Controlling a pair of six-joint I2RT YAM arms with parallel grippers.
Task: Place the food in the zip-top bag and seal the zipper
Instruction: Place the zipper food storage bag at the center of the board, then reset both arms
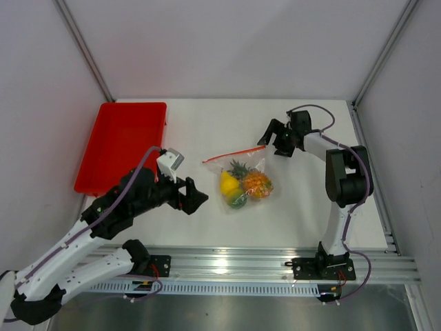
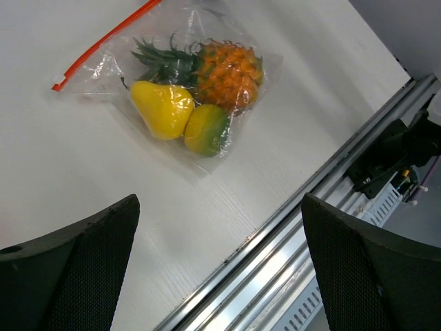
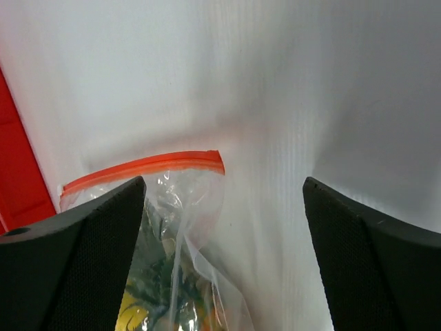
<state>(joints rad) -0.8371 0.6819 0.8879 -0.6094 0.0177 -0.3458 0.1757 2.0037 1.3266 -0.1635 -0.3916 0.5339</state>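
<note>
Bag [image 1: 264, 167] of crinkly clear plastic, mid-frame, one thin red zipper strip [image 1: 233, 155], holds three toy fruits [image 1: 242, 186]: bumpy orange pineapple [image 1: 258, 183], smooth yellow one [image 1: 227, 183], round green one [image 1: 238, 199]. Left gripper [image 1: 197, 196], right gripper [image 1: 273, 141]: fingers apart.

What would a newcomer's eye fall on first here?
The clear bag lies mid-table, holding a pineapple, a pear and a green fruit, its red zipper along the far edge. Then comes the red tray at far left. The left gripper and right gripper flank the bag, jaws open, holding nothing.
</note>
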